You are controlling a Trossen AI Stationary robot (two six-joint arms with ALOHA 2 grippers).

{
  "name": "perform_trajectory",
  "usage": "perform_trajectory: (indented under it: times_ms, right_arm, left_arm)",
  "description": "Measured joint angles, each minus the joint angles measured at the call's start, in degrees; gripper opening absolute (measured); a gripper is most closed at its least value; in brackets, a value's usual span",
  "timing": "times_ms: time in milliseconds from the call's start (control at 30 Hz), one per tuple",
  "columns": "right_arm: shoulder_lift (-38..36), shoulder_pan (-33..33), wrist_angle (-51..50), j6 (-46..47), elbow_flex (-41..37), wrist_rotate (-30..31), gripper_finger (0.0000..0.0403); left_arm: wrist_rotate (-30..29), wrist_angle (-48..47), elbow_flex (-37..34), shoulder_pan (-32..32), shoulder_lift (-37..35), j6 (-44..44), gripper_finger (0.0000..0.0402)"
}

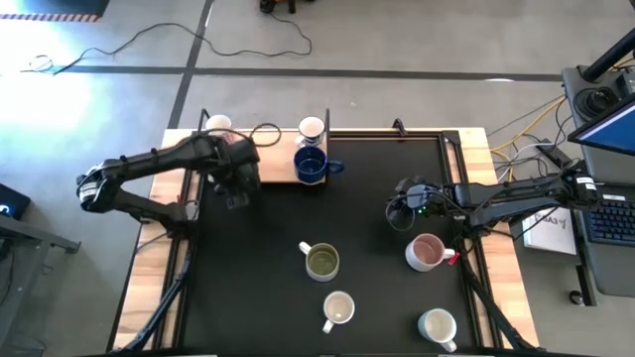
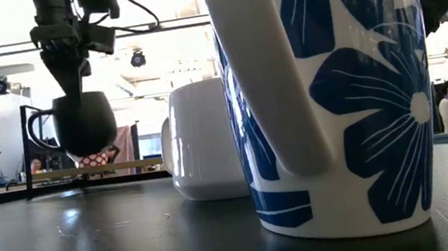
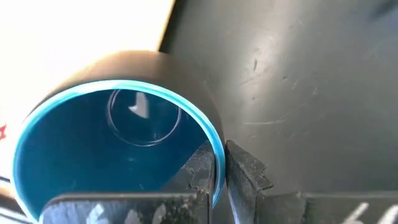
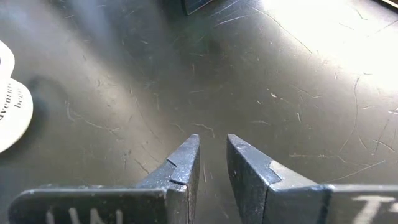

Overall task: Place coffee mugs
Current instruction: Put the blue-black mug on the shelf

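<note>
While the left gripper point(image 3: 219, 171) pinches the rim of a dark round mug with a bright blue inside point(image 3: 118, 155), one finger inside the wall and one outside, the mug hangs clear of the black table mat point(image 2: 118, 243) in the low view, handle pointing away from the other mugs. From above, this gripper sits near the mat's far left corner, just beside a wooden shelf point(image 1: 273, 169) that carries a dark blue mug point(image 1: 312, 167) and a white mug point(image 1: 312, 129). Another pale mug point(image 1: 218, 124) stands behind the left arm.

Right gripper point(image 4: 212, 165): fingers slightly parted, holding nothing, hovering over bare mat on the right side. Near it stands a pink mug point(image 1: 427, 252). Mid-mat: an olive-green-inside mug point(image 1: 322, 262), a cream mug point(image 1: 338, 308), and a white mug point(image 1: 438, 325) at the near right.
</note>
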Motion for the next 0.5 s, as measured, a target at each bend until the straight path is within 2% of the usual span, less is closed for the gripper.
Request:
perform_trajectory:
  times_ms: [167,500]
  right_arm:
    - [0.00,0.00,0.01,0.00,0.00,0.02,0.0068]
    - [-0.01,-0.01,0.02,0.00,0.00,0.01,0.0068]
  left_arm:
    - [-0.04,-2.77,2.48,4.15,1.15,2.56,0.0011]
    - [-0.13,-2.04,2.18,12.24,2.38,11.37,0.0011]
